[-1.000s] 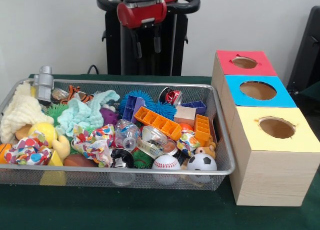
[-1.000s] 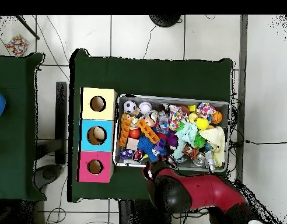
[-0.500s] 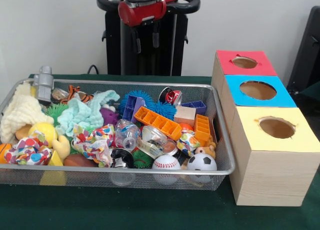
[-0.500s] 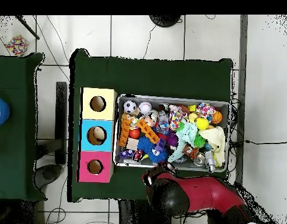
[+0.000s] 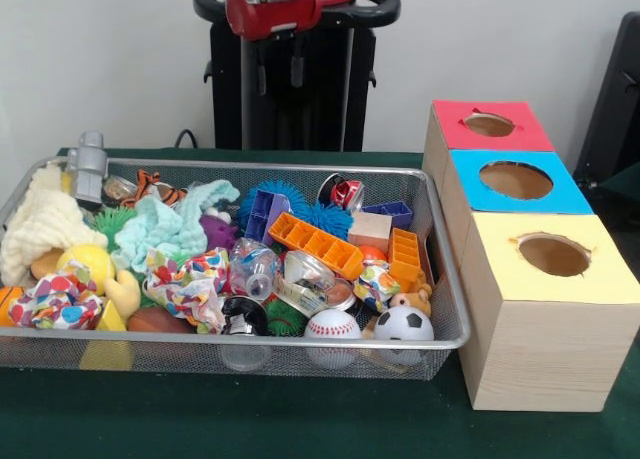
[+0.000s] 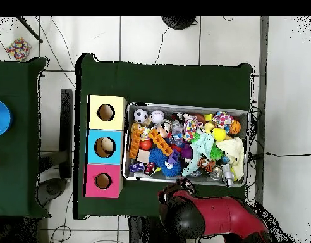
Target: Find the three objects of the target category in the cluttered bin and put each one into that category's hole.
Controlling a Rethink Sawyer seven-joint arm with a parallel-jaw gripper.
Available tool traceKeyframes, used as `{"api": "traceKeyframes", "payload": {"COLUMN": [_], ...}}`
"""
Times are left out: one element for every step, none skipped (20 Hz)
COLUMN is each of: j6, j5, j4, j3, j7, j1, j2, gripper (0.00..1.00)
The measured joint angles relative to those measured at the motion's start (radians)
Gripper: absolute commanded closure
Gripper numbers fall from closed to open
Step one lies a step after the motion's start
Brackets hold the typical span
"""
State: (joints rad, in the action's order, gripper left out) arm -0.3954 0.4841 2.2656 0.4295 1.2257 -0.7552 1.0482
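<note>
The gripper (image 5: pixel 275 77), its two fingers apart and empty, hangs high behind the wire bin (image 5: pixel 448 324), leaving the toys inside and the three box holes (image 5: pixel 516 180) unobstructed for searching.

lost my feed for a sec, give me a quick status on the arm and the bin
Gripper raised behind the bin, fingers apart, holding nothing. Bin full of mixed toys. Red, blue and yellow holes unobstructed.

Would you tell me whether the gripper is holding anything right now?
Empty: the gripper hangs open behind the bin, with nothing between its fingers.
</note>
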Motion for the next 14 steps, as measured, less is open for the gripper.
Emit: {"api": "traceKeyframes", "payload": {"j6": [0.0,0.0,0.0,0.0,0.0,0.0,0.001,0.003,0.006,0.012,0.024,0.034,0.06,0.076], "j5": [0.0,0.0,0.0,0.0,-0.003,-0.005,-0.011,-0.016,-0.022,-0.028,-0.038,-0.043,-0.05,-0.05], "j4": [-0.001,-0.001,-0.001,-0.001,-0.001,-0.001,-0.001,0.0,0.0,0.001,0.003,0.003,0.003,0.003], "j3": [-0.018,-0.064,-0.078,-0.092,-0.136,-0.153,-0.174,-0.187,-0.2,-0.215,-0.234,-0.246,-0.27,-0.28], "j7": [0.001,0.007,0.008,0.01,0.017,0.021,0.028,0.033,0.039,0.047,0.057,0.064,0.079,0.085], "j1": [0.01,0.037,0.045,0.053,0.073,0.078,0.082,0.082,0.082,0.081,0.078,0.077,0.074,0.072], "j2": [0.001,0.002,0.002,0.002,0.001,-0.002,-0.007,-0.013,-0.019,-0.027,-0.043,-0.054,-0.079,-0.091], "gripper": [0.0,0.0,0.0,0.0,0.0,0.0,0.0,0.0,0.0,0.0,0.0,0.0,0.0,0.0]}}
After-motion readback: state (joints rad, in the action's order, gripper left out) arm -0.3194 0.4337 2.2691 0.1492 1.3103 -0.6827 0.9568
